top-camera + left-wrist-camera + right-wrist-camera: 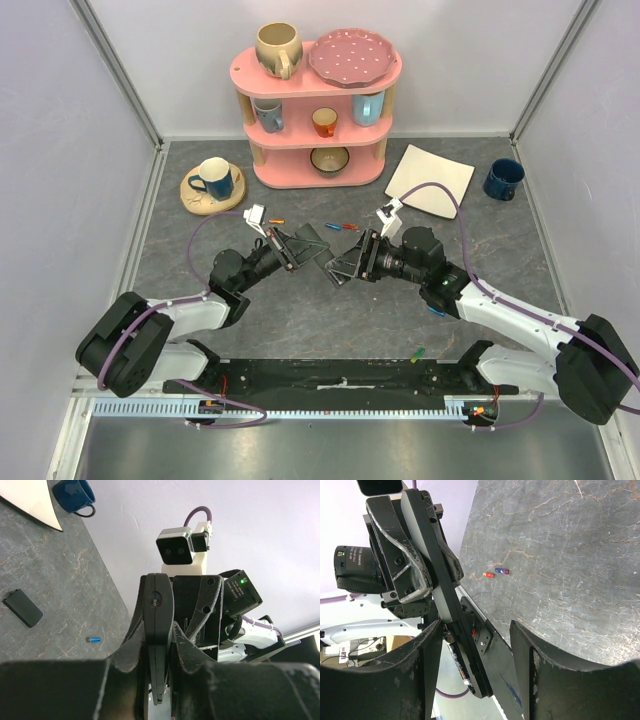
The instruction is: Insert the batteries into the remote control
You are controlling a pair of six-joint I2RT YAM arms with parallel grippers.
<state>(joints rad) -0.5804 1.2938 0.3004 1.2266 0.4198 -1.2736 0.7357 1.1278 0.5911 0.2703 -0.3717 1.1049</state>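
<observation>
- Your left gripper (pixel 160 637) has its fingers pinched on the remote control (pixel 158 605). It holds the remote off the table (pixel 180 300), just toward 12 o'clock from centre.
- Your right gripper (pixel 476 645) has its fingers spread and carries nothing. The remote's lower end lies between them; I cannot tell whether they touch it.
- In the right wrist view a dark cylinder seems to lie in that lower end. Whether it is a seated battery is unclear, so check before you add another.
- For the next cell, back the right arm straight off so it does not knock the remote.
- The red battery (pixel 489 574) and blue battery (pixel 502 571) lie together at 12 o'clock from centre. An orange battery (pixel 277 221) lies at 11, and a green battery (pixel 418 353) at 5 by the arm bases.
- These slim cylinders will likely roll, so take one across its middle and bring it in level with the bay.
- The left pinch must not slip while you press.
- A small flat black piece (pixel 22 608), perhaps the cover, lies apart on the table.
- The table is a dark, stone-patterned mat inside pale walls. A pink shelf (pixel 300 175) stands at 12, a white plate (pixel 430 180) at 1 and a blue mug (pixel 503 179) at 2.
</observation>
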